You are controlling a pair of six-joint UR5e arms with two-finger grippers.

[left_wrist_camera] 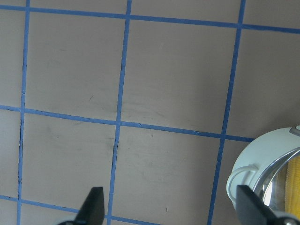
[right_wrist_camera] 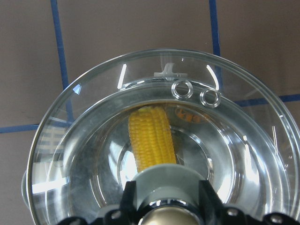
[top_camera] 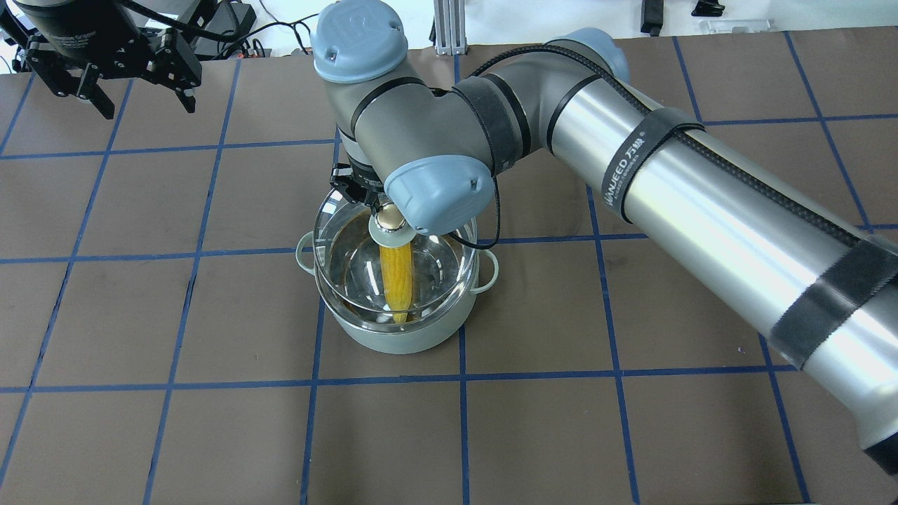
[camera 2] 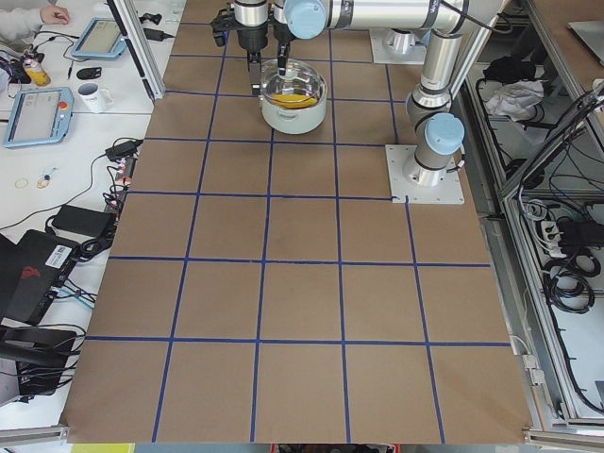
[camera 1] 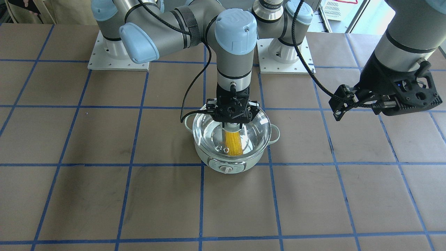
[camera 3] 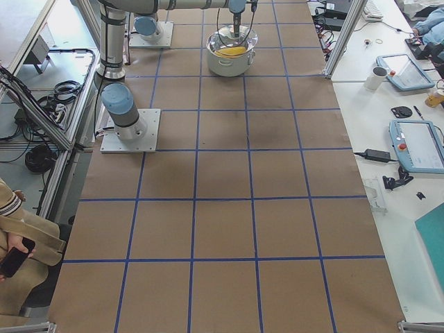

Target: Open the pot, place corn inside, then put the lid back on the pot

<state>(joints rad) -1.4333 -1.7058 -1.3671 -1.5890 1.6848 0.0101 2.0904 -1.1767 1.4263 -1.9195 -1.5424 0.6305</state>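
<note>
My right hand (right_wrist_camera: 166,204) pinches the knob (right_wrist_camera: 164,180) of the lid (right_wrist_camera: 89,126), which is over the pot (camera 1: 216,158) with the corn (right_wrist_camera: 150,138) lying inside. I cannot tell whether the rim is seated all round. If I let go while it is off-centre or tilted, the glass could drop crooked, slide off and strike the surface (camera 1: 104,195). My left hand (left_wrist_camera: 171,206) hangs spread, well apart.
</note>
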